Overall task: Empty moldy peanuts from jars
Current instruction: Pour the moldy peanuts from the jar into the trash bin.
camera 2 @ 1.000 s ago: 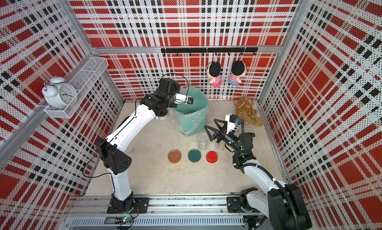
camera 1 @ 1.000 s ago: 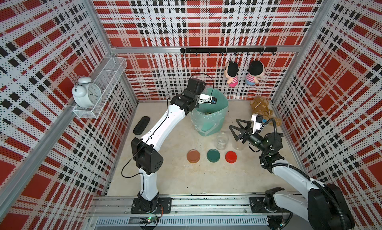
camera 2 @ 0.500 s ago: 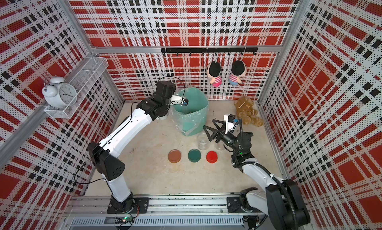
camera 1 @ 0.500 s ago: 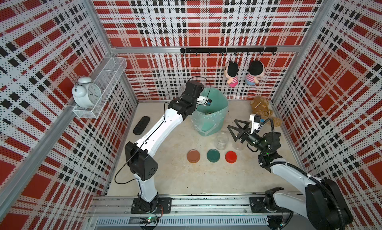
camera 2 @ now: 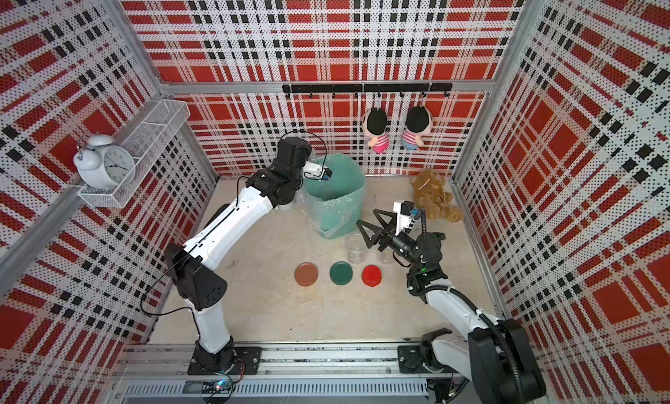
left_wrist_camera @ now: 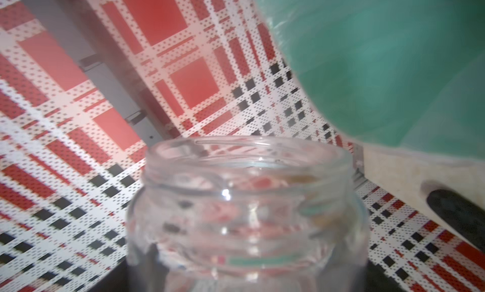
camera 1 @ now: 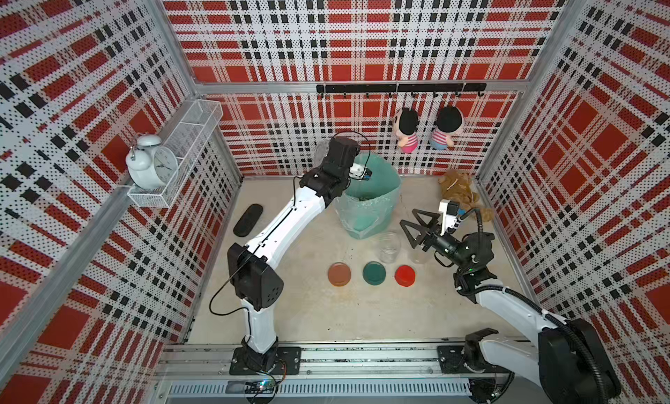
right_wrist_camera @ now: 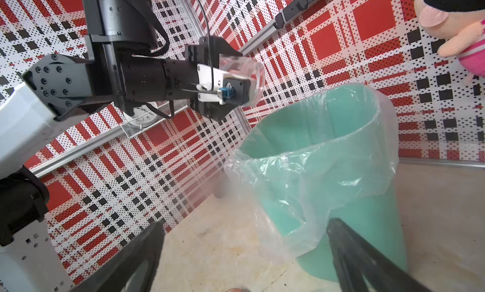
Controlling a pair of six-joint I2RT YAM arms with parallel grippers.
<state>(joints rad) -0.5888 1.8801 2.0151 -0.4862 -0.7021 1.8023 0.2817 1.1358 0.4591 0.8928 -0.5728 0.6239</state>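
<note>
Three lids (camera 1: 374, 272) in a row, two jars (camera 1: 388, 247) behind them. The left gripper (right_wrist_camera: 231, 81) clamps a third jar (left_wrist_camera: 246, 212); the right gripper (right_wrist_camera: 244, 222) is spread wide.

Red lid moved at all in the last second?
No. In both top views the red lid sits where it was, same gap to the green lid beside it.
</note>
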